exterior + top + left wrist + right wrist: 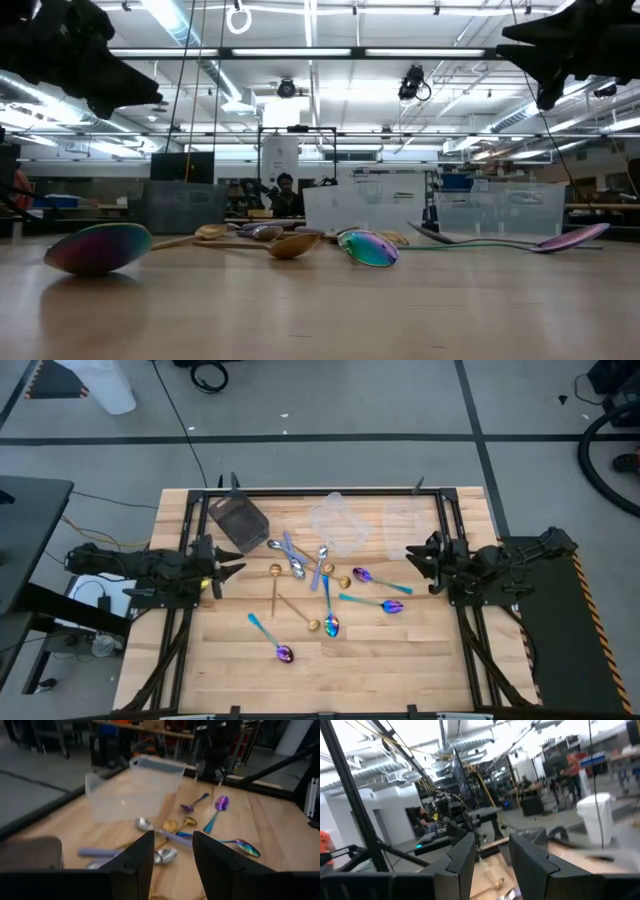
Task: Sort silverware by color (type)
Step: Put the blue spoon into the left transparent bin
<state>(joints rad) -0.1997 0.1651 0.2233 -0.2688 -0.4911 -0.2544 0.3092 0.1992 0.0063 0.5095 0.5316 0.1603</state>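
Both arms hover at the table's sides, left gripper (pixel 238 568) and right gripper (pixel 410 554) fingers parted, empty.

On the table (pixel 420 660) lie four iridescent blue-purple spoons (pixel 285 653), each clearly apart from the others. Gold spoons (pixel 275 570) number at least three, and silver spoons (pixel 297 567) about three. These two kinds overlap in the middle heap, so their exact count cannot be told. There are three plastic tubs: one dark tub (pixel 238 520) and two clear tubs (pixel 338 520).
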